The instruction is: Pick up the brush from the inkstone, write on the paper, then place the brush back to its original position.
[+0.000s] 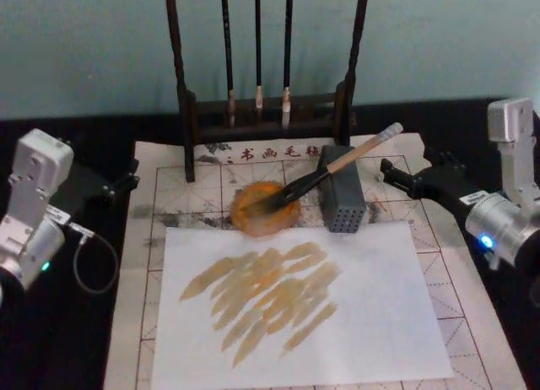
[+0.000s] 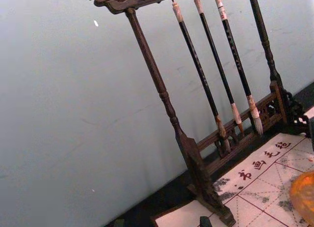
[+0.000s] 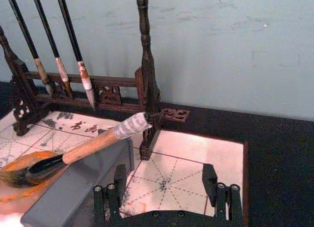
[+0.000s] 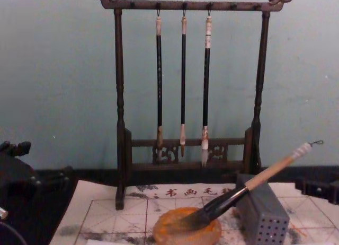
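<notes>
the brush (image 1: 337, 165) lay tilted, its black bristles resting in the inkstone (image 1: 264, 208) and its tan handle propped across the top of the grey perforated block (image 1: 341, 199), the whitish end pointing up and away toward the right. the inkstone sat on the gridded paper (image 1: 439, 263), just beside the block and touching the far edge of a plain white sheet (image 1: 371, 322) streaked with amber strokes. behind them, the dark wooden rack (image 4: 121, 123) stood at the paper's far edge with three thin brushes (image 4: 183, 86) hanging from it; its right post rose close behind the brush's raised end. the near side of the white sheet lay open. the right gripper (image 3: 167, 192) hovered near the paper's right edge, its fingers spread apart and holding nothing, aimed toward the block and brush handle. the left gripper (image 1: 118, 183) sat off the paper's left edge, well apart from the inkstone; i could not tell how its fingers stood.
</notes>
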